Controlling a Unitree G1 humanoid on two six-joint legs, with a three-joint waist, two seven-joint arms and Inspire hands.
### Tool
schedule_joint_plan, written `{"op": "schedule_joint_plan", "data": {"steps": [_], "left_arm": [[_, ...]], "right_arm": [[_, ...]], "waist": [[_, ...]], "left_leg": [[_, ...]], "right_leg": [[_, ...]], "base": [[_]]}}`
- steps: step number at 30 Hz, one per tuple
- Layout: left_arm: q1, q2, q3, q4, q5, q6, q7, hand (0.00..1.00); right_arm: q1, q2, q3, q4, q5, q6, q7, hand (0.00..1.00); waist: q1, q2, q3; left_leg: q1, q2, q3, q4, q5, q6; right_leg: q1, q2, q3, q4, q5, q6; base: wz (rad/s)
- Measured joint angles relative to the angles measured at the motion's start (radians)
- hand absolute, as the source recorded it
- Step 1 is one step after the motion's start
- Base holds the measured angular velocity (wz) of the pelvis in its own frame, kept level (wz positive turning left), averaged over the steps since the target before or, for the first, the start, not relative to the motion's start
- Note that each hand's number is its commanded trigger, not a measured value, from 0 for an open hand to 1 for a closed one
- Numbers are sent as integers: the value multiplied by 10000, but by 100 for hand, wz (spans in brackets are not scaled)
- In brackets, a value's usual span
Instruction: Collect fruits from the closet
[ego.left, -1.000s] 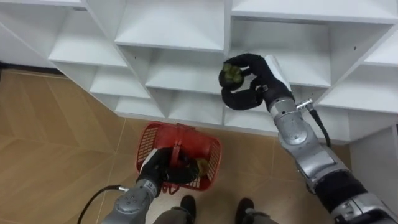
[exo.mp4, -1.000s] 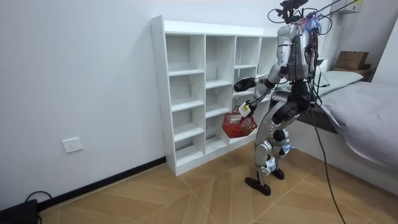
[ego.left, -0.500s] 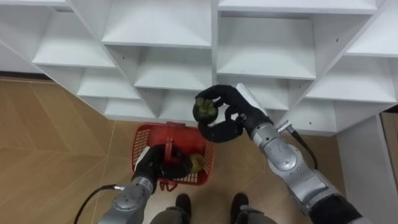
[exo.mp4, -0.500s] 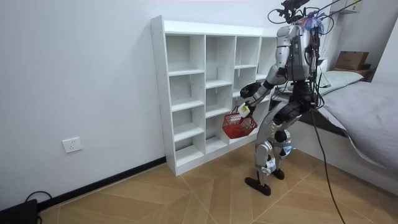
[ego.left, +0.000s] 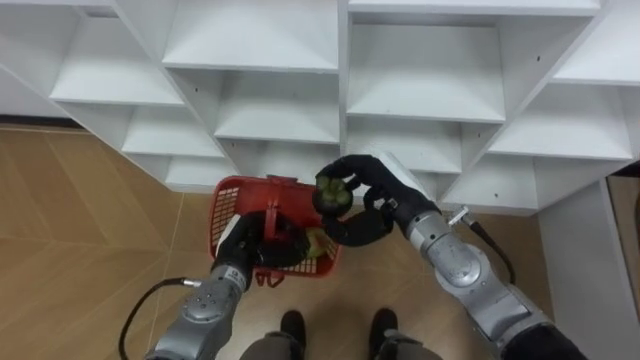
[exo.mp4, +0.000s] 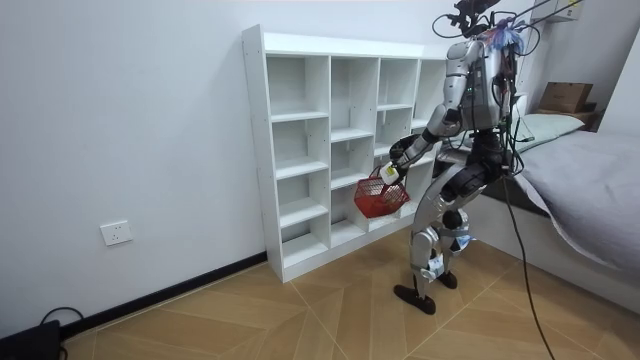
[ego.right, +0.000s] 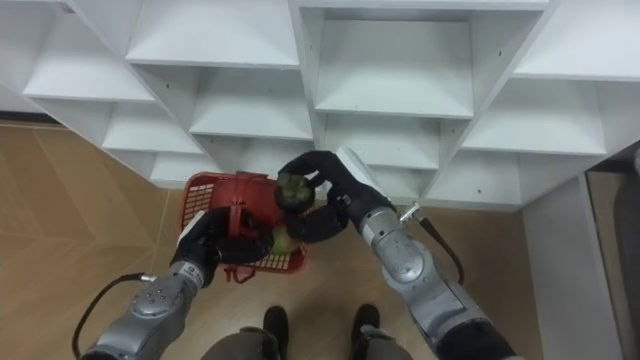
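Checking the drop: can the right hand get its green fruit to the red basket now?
Probably yes: the right hand holds the green fruit beside the open red basket; nothing lies between.

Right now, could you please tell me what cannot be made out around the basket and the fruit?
Inside the red basket, eye views: the left hand and right hand cover most of it, so fruits there cannot be counted.
Kind of green fruit, eye views: the right hand's fingers wrap it.
Room view: hands and fruit too small.
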Motion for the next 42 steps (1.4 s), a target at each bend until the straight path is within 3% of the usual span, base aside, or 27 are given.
{"op": "schedule_joint_plan", "data": {"steps": [7, 33, 34, 36, 42], "left_arm": [[53, 60, 343, -762, -2, -73, -297, 100], [203, 91, 394, -849, -213, -104, -1218, 100], [211, 96, 393, -849, -213, -104, -1250, 100], [239, 99, 392, -845, -211, -103, -1270, 100], [411, 98, 369, -845, -213, -102, -1447, 100]], "right_arm": [[99, -72, 14, 3, -9, 0, 267, 100], [277, -75, -87, -90, -658, 0, 534, 100], [277, -72, -87, -89, -691, 1, 534, 83], [277, -59, -95, -89, -865, 1, 526, 0], [372, -59, -94, -82, -960, 9, 478, 0]], "waist": [[33, 31, -38], [7, 38, -41], [6, 38, -42], [2, 41, -43], [6, 41, -43]], "left_leg": [[-34, 20, -55, 7, 8, -15], [-216, 14, -92, 14, 6, -15], [-213, 12, -91, 14, 6, -15], [-210, 12, -90, 15, 7, -15], [-202, 10, -92, 12, 6, -15]], "right_leg": [[24, 40, -58, -70, 34, -42], [-109, 35, -95, -90, 24, -31], [-105, 36, -95, -93, 25, -30], [-102, 36, -95, -92, 26, -30], [-96, 36, -94, -91, 24, -28]], "base": [[0], [0], [0], [0], [0]]}}
